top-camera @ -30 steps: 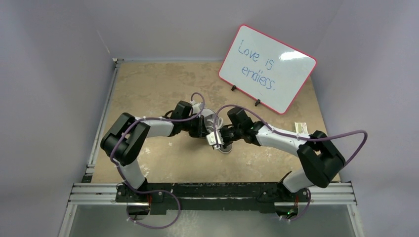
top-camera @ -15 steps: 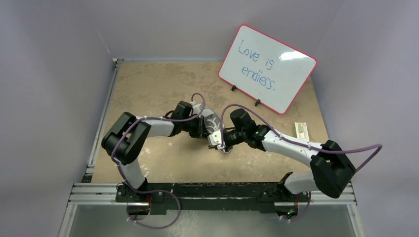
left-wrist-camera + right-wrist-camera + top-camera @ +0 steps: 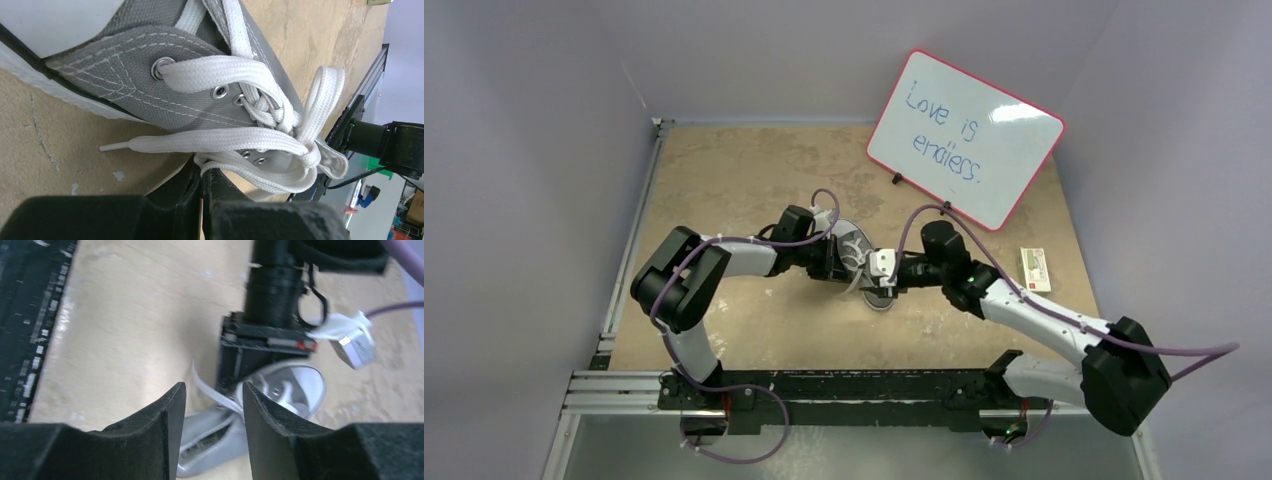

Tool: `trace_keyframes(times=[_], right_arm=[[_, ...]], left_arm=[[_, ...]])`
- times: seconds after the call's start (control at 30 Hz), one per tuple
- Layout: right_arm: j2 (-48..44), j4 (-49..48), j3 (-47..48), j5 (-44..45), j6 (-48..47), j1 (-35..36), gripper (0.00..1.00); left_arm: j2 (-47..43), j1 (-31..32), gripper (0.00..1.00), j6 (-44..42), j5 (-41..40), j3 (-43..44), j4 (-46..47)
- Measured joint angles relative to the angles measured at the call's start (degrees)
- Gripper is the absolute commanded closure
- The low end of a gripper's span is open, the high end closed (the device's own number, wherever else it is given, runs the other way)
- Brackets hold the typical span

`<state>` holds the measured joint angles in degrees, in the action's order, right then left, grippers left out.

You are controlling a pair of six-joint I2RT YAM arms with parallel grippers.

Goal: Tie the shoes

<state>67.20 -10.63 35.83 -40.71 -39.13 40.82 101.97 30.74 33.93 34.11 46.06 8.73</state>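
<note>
The grey canvas sneaker (image 3: 858, 246) with white laces lies mid-table between both grippers. In the left wrist view the sneaker (image 3: 200, 107) fills the frame, with its laces (image 3: 250, 75) crossed in a loose knot. My left gripper (image 3: 205, 175) is shut on a bend of white lace beside the eyelets; it sits at the shoe's left side in the top view (image 3: 842, 268). My right gripper (image 3: 214, 390) is open and empty, a little off the shoe (image 3: 295, 390), which shows beyond its fingers; in the top view it is at the shoe's right (image 3: 878, 278).
A whiteboard (image 3: 964, 140) with a pink rim stands at the back right. A small box (image 3: 1032, 266) lies near the right edge. The metal rail (image 3: 854, 390) with both arm bases runs along the near edge. Grey walls close in both sides.
My right arm has swung out to the right and its gripper has drawn back a little from the shoe. The left arm and the shoe have stayed put.
</note>
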Motion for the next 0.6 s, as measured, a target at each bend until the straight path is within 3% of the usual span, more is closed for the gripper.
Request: trace_keyframes(times=[0.1, 0.2, 0.33, 0.47, 0.6], right_arm=[[-0.9, 0.1, 0.1, 0.7, -1.7, -3.5, 0.45], [-0.2, 0.2, 0.0, 1.8, -0.1, -7.8, 0.31], [1.0, -2.3, 0.2, 4.0, 8.0, -12.8, 0.34], [7.5, -2.3, 3.4, -0.6, 15.8, -16.5, 0.36], [11.9, -2.4, 3.7, -5.4, 15.7, -18.4, 0.38]], left_arm=[[0.0, 0.0, 1.0, 0.0, 0.0, 0.0, 0.2], [0.0, 0.0, 1.0, 0.0, 0.0, 0.0, 0.2], [0.1, 0.0, 1.0, 0.1, 0.0, 0.0, 0.2], [0.3, 0.0, 1.0, 0.0, 0.2, 0.0, 0.2], [0.3, 0.0, 1.0, 0.0, 0.3, 0.0, 0.2]])
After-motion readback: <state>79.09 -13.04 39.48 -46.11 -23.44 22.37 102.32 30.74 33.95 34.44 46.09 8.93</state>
